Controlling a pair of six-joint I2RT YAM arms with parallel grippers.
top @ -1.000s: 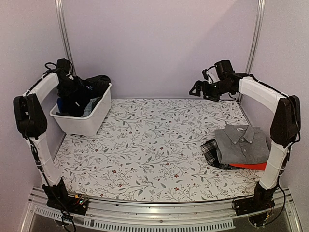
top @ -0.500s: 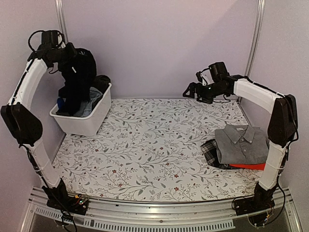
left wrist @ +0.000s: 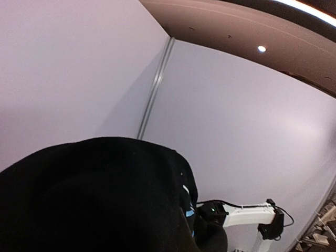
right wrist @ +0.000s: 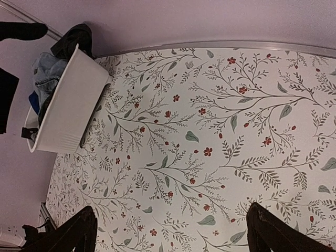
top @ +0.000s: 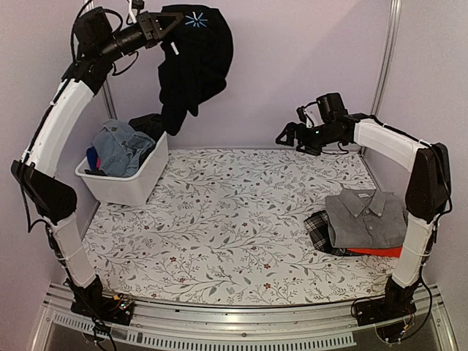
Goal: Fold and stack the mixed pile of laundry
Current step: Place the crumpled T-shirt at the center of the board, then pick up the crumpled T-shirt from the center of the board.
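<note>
Mixed laundry pile sits heaped in the white tub at the far left of the table: blue denim pieces with a dark piece at the tub's far end.

High above that corner hangs a black garment. The left gripper has its jaws pressed together on the cloth's top edge. The garment droops in loose folds (a small light-blue mark shows near its top), and its lowest tail hangs over the tub's far rim. Whether it touches the dark piece there cannot be told. In the left wrist view the same black cloth fills the lower left and hides the fingers.

At the near right of the floral tablecloth lies a folded stack. A grey collared shirt is on top, a red shirt shows under its near edge, and black-and-white plaid cloth sticks out to the left.

Over the far right of the table hovers the right gripper, jaws spread wide and holding nothing. In its wrist view the two dark fingers stand well apart over bare tablecloth, with the tub off in the far left corner.
</note>
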